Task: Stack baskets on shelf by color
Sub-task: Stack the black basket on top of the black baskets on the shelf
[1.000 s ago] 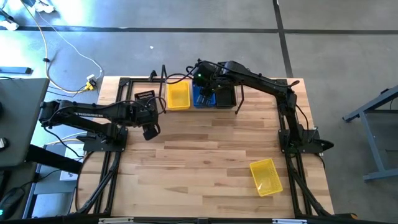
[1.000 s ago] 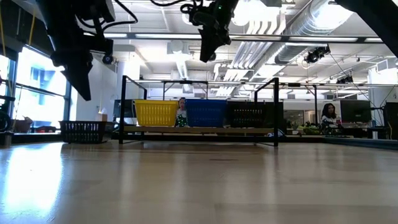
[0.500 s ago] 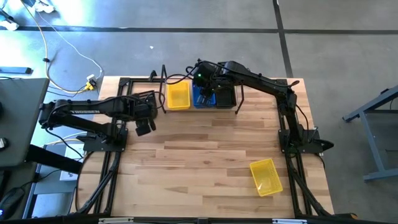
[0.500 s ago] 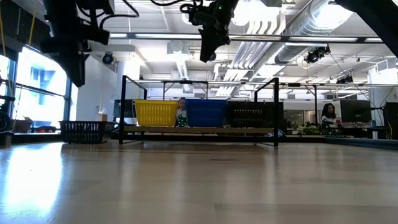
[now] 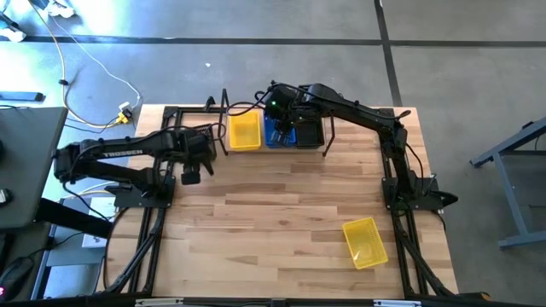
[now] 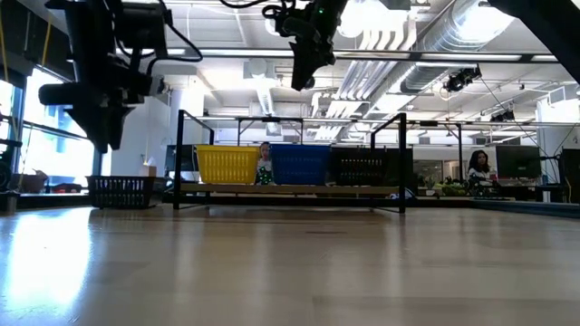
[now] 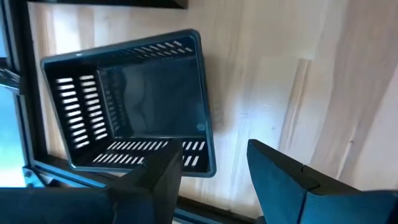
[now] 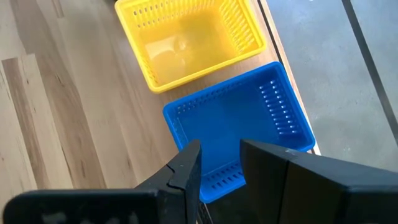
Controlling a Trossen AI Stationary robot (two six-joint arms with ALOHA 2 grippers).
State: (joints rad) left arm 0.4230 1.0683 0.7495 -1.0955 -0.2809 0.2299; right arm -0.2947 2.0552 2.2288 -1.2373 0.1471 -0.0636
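On the light-wood shelf (image 6: 290, 190) at the table's far edge, a yellow basket (image 5: 245, 130), a blue basket (image 5: 277, 136) and a black basket (image 5: 310, 134) stand side by side on their bottoms. My right gripper (image 8: 221, 165) hangs open above the blue basket (image 8: 239, 124), touching nothing. A second black basket (image 7: 134, 99) stands on the table left of the shelf, seen also as the black basket (image 6: 120, 191) in the low view. My left gripper (image 7: 211, 180) hovers open above its near side. Another yellow basket (image 5: 365, 242) lies near the table's right near corner.
The shelf's black wire end frames (image 6: 401, 161) rise on both sides of the three baskets. The middle of the wooden table (image 5: 273, 213) is bare. Cables (image 5: 94, 81) lie on the floor beyond the table's left far corner. People (image 6: 478, 165) sit in the room behind.
My left gripper has moved toward the table's left and far edge, toward the black basket on the table, turning as it went. My right gripper has kept still above the blue basket. No basket has moved.
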